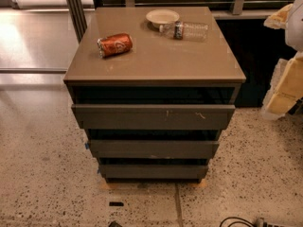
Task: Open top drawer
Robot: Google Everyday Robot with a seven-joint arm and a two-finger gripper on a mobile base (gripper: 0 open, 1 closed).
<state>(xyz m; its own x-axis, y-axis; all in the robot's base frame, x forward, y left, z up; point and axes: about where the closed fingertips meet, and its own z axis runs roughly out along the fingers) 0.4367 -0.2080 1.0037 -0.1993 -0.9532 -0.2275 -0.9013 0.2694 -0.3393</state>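
The top drawer (153, 116) is the widest of three dark grey-brown handleless fronts on a low cabinet. It has small pale scratches right of its middle. A dark gap shows between it and the cabinet top (156, 63). Its inside is hidden. My gripper (285, 51) is at the right edge of the camera view, to the right of the cabinet and well apart from the drawer. Its two pale tan fingers (287, 85) stand apart with nothing between them.
On the cabinet top lie a red soda can (115, 44) on its side, a small pale plate (162, 17) and a clear plastic bottle (185, 30) on its side. Two narrower drawer fronts (154, 149) sit below. Speckled floor (42, 174) surrounds the cabinet, with a cable (236, 221) at bottom right.
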